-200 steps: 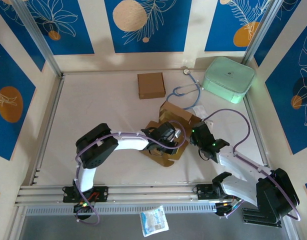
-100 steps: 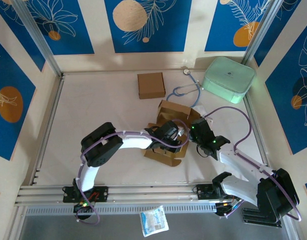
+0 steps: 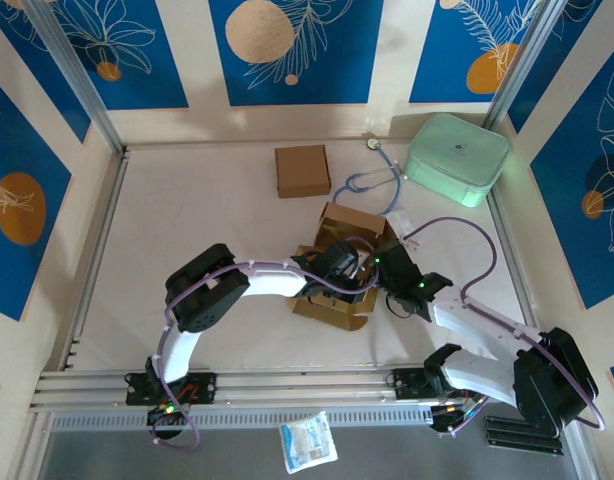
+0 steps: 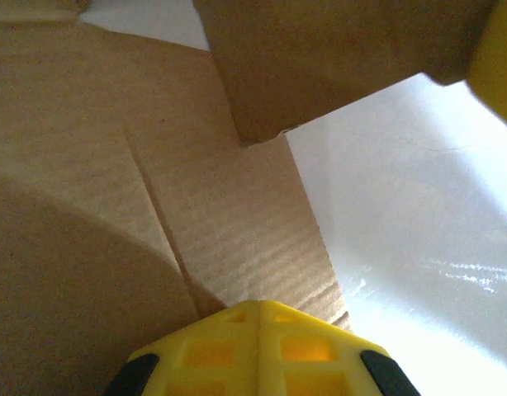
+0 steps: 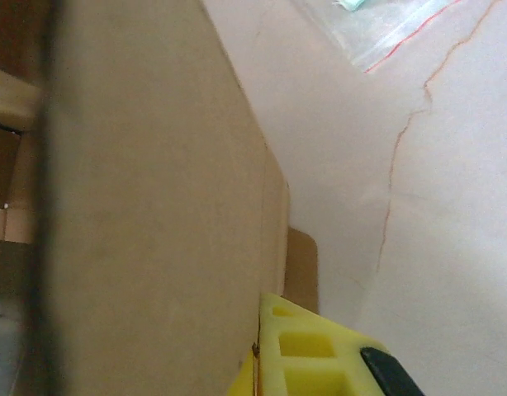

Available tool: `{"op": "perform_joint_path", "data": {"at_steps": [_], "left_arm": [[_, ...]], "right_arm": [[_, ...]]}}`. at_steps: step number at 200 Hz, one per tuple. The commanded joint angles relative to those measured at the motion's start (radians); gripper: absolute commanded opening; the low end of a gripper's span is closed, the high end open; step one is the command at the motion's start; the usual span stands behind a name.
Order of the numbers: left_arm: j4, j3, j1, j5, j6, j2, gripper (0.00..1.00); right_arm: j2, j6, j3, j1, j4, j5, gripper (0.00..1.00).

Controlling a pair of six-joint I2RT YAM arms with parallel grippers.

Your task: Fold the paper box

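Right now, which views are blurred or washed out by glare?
Left wrist: the table glares white at lower right, a curved shadow darkens the paper box. Right wrist: the box's panel blurs at its left edge. Top external: sharp, evenly lit.

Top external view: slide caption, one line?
Left arm and right arm meet at a half-folded cardboard box mid-table; a closed brown box, stethoscope and mint case sit behind.

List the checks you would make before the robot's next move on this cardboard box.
1. Right hand shut on a wall of the box: ok.
2. Left hand shut, over a flat panel: ok.
3. Box fully folded: not ok, flaps lie spread on the table.
4. Stethoscope clear of the box: cannot tell, its tube runs close.
5. Second box out of the way: ok.
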Motion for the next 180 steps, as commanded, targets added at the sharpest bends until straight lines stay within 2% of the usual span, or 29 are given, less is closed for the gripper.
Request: {"op": "perform_joint_path", "data": {"at_steps": [1,17,64,113,138,155,166,180], "left_arm": [[0.020,-0.007,0.007,0.006,-0.015,-0.003,0.00],[0.026,-0.017,0.008,-0.001,-0.011,-0.026,0.00],[0.046,-0.084,0.009,-0.054,-0.015,-0.127,0.21],[0.037,-0.194,0.012,-0.202,-0.035,-0.319,0.25],[-0.034,-0.221,0.020,-0.353,-0.059,-0.485,0.25],[-0.132,-0.173,0.039,-0.440,-0.047,-0.554,0.27],[-0.198,-0.116,0.068,-0.444,-0.027,-0.561,0.28],[-0.249,-0.052,0.131,-0.387,-0.029,-0.547,0.30]], "right_arm": [[0.028,0.036,-0.022,0.021,-0.015,0.033,0.08],[0.041,0.029,-0.032,0.021,-0.016,0.041,0.08],[0.027,0.023,-0.036,0.021,-0.029,0.057,0.07],[0.031,0.013,-0.030,0.019,-0.024,0.061,0.07],[0.035,0.007,-0.026,0.019,-0.024,0.060,0.07],[0.037,0.007,-0.024,0.020,-0.024,0.061,0.07],[0.038,0.006,-0.022,0.019,-0.024,0.061,0.07],[0.038,0.007,-0.021,0.022,-0.024,0.060,0.07]]}}
